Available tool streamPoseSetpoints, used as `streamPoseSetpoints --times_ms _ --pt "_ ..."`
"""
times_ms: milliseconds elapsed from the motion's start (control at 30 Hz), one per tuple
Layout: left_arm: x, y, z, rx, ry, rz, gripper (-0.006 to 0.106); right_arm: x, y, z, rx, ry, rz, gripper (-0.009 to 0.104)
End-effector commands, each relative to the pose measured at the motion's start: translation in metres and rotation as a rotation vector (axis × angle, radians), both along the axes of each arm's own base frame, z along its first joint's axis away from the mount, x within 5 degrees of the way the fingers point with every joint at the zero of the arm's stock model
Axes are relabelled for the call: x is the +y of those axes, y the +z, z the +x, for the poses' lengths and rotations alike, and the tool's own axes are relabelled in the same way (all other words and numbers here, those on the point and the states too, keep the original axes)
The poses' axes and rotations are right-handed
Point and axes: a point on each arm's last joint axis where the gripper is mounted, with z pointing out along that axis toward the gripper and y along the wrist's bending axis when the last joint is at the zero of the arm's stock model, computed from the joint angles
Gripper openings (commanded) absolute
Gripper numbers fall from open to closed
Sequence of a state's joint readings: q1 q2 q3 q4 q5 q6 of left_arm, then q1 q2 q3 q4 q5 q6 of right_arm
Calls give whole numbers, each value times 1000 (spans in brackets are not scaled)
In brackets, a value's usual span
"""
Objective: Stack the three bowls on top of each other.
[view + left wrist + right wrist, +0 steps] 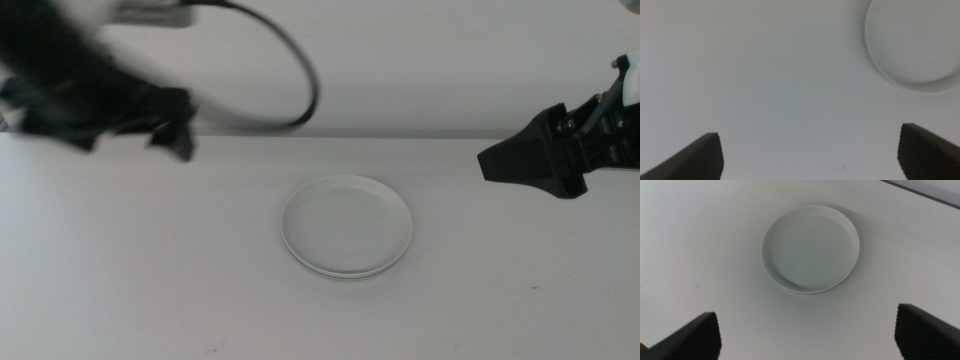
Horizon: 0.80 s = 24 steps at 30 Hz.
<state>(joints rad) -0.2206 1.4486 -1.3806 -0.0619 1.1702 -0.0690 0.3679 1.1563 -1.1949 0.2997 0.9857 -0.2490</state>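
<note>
The bowls (346,225) sit as a stack near the middle of the white table (150,300), a pale mint green one on top; under its near edge I can make out a second, whiter rim (how many lie beneath I cannot tell). Nothing touches the stack. My right gripper (807,335) hovers above the table to the right of it, jaws spread wide and holding nothing, the whole top bowl (810,249) in sight between them. My left gripper (810,157) is off to the far left, well apart from the stack and blurred in the middle view, jaws likewise wide and bare, with only part of the bowl's rim (912,45) showing.
</note>
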Motion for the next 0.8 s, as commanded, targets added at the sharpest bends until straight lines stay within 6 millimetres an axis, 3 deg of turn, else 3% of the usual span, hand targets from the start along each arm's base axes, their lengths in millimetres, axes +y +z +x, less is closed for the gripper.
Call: streamPoseSetpoints --times_ms 0,100,300,500,767 --pt "13 10 -44 -130 88 -47 94 0 -2 1 -7 3 -10 93" --pt "22 20 -83 -321 86 -91 94 0 -2 1 -7 3 -10 93" --pt "39 22 -135 -639 81 -89 94 0 -2 1 -7 3 -10 93" --pt "50 21 -160 -805 62 -14 94 0 -2 1 -7 3 -10 93" --pt "50 28 -160 -882 55 -28 94 0 -2 1 -7 3 -10 93"
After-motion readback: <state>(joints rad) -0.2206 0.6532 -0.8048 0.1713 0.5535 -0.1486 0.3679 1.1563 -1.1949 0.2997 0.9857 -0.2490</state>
